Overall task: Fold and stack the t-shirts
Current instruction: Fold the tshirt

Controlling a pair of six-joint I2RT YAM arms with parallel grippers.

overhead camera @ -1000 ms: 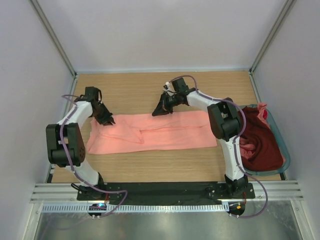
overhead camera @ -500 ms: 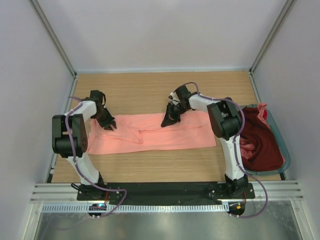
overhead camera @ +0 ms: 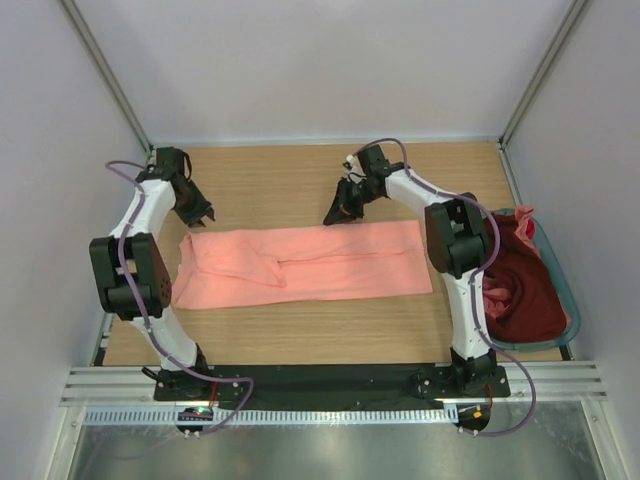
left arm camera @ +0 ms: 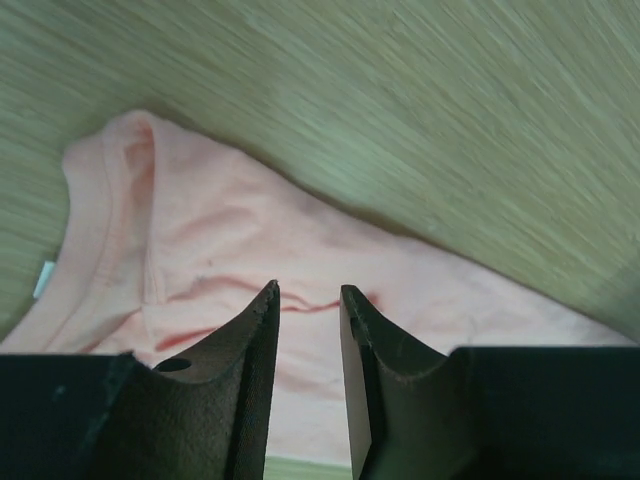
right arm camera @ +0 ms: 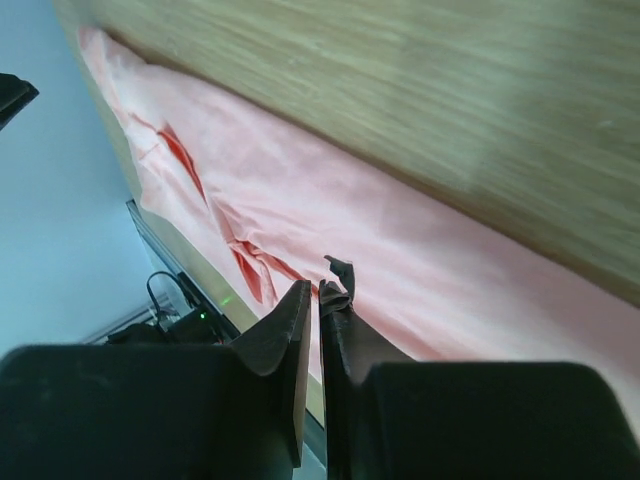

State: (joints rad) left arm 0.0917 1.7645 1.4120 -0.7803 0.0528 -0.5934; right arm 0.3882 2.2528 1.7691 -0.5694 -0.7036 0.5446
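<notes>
A salmon-pink t-shirt (overhead camera: 305,264) lies flat on the wooden table, folded into a long strip. It also shows in the left wrist view (left arm camera: 250,250) and the right wrist view (right arm camera: 420,230). My left gripper (overhead camera: 199,212) hovers just beyond the shirt's far left corner, its jaws (left arm camera: 305,290) a little apart and empty. My right gripper (overhead camera: 338,213) hovers over the strip's far edge near the middle, its jaws (right arm camera: 318,290) closed with nothing between them. A dark maroon t-shirt (overhead camera: 520,290) and another pink one (overhead camera: 522,222) lie bunched in the basket.
The grey-teal plastic basket (overhead camera: 562,280) stands at the table's right edge, beside the right arm. Bare wood runs along the far side (overhead camera: 270,175) and in front of the shirt (overhead camera: 320,330). Grey walls close in the left, right and back.
The left gripper has risen and pulled back toward the far side, and the right one has shifted to the right. The left one moved up and left, off the shirt's corner. The shirt stays flat.
</notes>
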